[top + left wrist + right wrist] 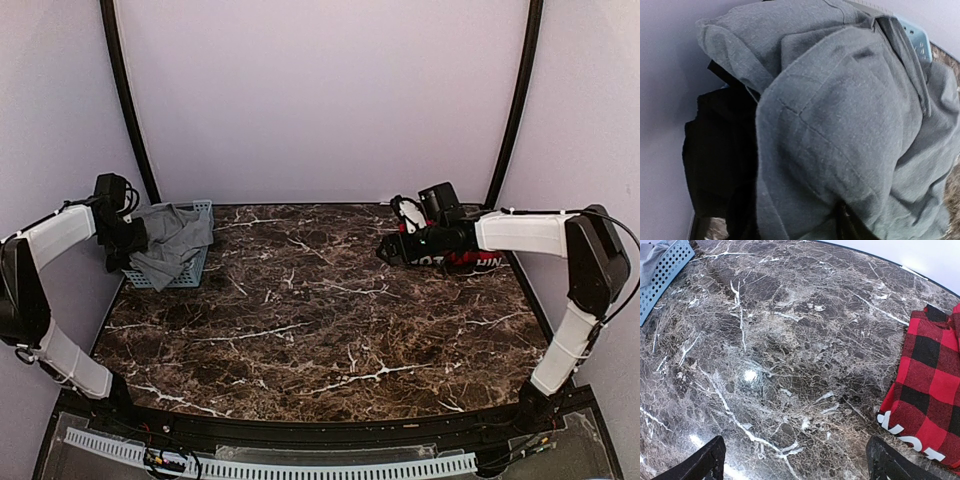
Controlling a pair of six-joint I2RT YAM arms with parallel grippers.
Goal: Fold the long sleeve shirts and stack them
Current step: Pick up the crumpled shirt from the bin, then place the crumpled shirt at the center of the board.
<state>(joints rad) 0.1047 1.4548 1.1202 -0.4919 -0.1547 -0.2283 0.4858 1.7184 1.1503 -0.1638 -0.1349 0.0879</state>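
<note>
Grey shirt drapes over blue basket, plaid shirt well apart.

The left arm rises from its base at seven o'clock, elbows out at nine and reaches to ten o'clock, where the left gripper points toward three. The right arm folds at three o'clock and stretches to two, with the right gripper aimed at nine and its fingers spread wide.

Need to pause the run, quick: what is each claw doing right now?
Left claw: at the grey shirt; half open; whether it is moving cannot be told.
Right claw: open, holding nothing.
</note>
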